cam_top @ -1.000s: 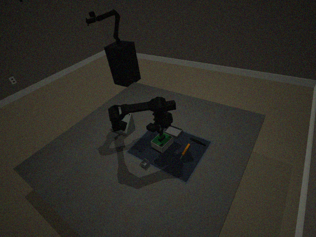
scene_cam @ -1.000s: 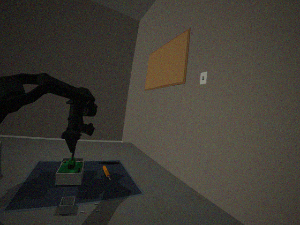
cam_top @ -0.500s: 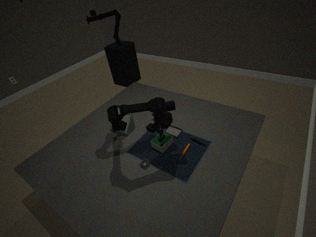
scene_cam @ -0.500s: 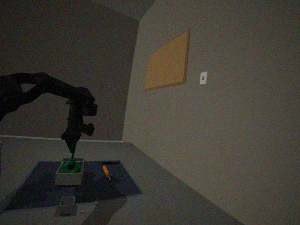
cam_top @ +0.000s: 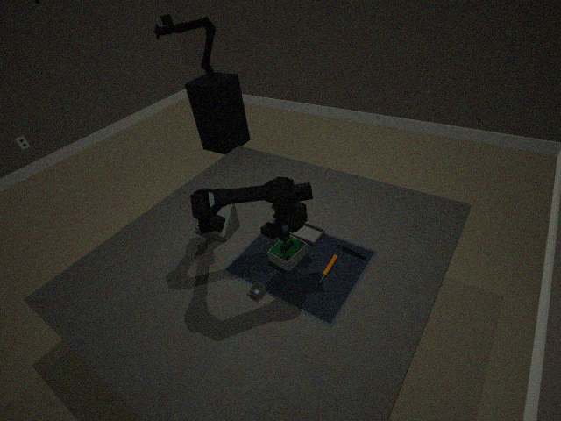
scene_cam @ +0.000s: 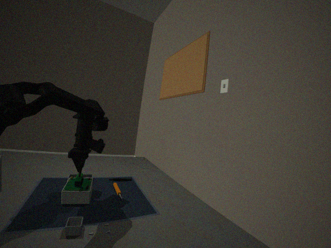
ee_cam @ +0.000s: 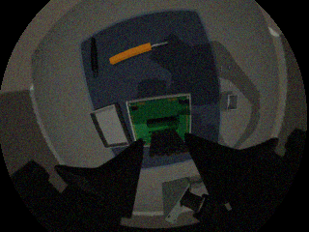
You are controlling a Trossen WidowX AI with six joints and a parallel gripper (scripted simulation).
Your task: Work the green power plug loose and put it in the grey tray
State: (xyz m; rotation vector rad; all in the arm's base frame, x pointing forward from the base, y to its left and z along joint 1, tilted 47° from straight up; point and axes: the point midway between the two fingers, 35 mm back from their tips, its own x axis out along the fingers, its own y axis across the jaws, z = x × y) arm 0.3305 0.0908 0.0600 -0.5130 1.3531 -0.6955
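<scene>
Green power plug point(cam_top: 288, 239) point(scene_cam: 79, 176) point(ee_cam: 160, 129) stands at the circuit board point(cam_top: 296, 246) point(scene_cam: 70, 186) point(ee_cam: 145, 113), beneath the claw point(cam_top: 285, 238) point(scene_cam: 79, 173) point(ee_cam: 164, 139), its fingers parted partway, gripping nothing. Around them, a blue mat point(cam_top: 312, 294) point(scene_cam: 106, 211) point(ee_cam: 130, 79) covers part of the grey surface point(cam_top: 253, 362) point(scene_cam: 160, 192) point(ee_cam: 63, 87); beyond, a corkboard point(scene_cam: 184, 67) hangs on the dim room's wall point(scene_cam: 254, 133).

The top camera looked steeply down from high and far back across my whole arm point(cam_top: 239, 195) point(scene_cam: 64, 99); the exterior one, lower and nearer, faced a wall corner past my forearm; my wrist camera peered down closest, all three sharing the blue mat point(cam_top: 332, 303) point(scene_cam: 138, 205) point(ee_cam: 116, 87)
</scene>
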